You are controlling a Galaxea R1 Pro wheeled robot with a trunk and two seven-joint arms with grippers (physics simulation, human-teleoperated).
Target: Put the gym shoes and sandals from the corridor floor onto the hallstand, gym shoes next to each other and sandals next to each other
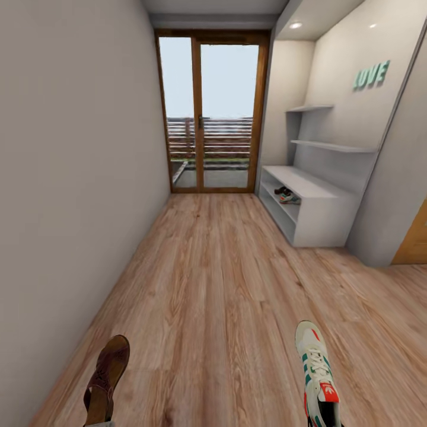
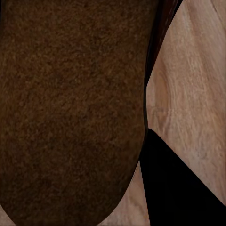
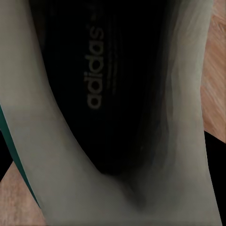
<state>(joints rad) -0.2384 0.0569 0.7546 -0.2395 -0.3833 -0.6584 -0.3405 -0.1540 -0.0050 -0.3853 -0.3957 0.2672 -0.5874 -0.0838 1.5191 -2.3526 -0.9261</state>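
Observation:
A brown sandal [image 1: 105, 373] hangs at the lower left of the head view, above the wood-plank floor [image 1: 213, 284]. In the left wrist view the sandal [image 2: 70, 108] sits very close, with a black finger [image 2: 179, 188] of my left gripper beside it. A white gym shoe [image 1: 316, 367] with green stripes and a red tongue label hangs at the lower right. The right wrist view looks into that gym shoe [image 3: 108, 94], with a black finger [image 3: 215, 155] against its side. The light-grey hallstand [image 1: 314, 187] stands far right. On its upper shelf lie another gym shoe [image 1: 290, 198] and a dark shoe [image 1: 280, 191] beside it.
A wood-framed glass door [image 1: 210, 112] closes the corridor's far end. A plain wall [image 1: 71, 178] runs along the left. Thin grey wall shelves [image 1: 332, 145] and a green LOVE sign [image 1: 371, 75] hang above the hallstand. A wooden door edge [image 1: 415, 237] shows at right.

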